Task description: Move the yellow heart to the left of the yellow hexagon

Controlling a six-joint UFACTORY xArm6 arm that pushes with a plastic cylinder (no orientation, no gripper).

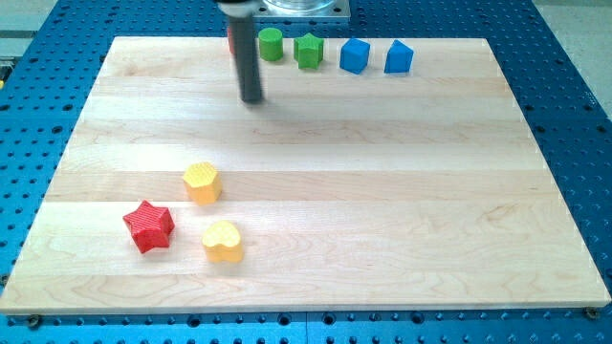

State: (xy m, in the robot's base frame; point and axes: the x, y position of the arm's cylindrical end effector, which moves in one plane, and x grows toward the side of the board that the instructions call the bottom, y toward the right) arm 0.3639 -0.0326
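Note:
The yellow heart (223, 242) lies near the view's bottom left of the wooden board (382, 191). The yellow hexagon (202, 182) sits just above it and slightly to the left. A red star (148, 226) lies left of the heart, close to it. My tip (252, 98) is the lower end of the dark rod near the view's top, well above and a little right of the hexagon, touching no block.
Along the board's top edge stand a green cylinder (272, 44), a green star-like block (308, 51), a blue cube (355, 55) and a blue pentagon-like block (399, 58). A red block (230, 40) is mostly hidden behind the rod. Blue perforated table surrounds the board.

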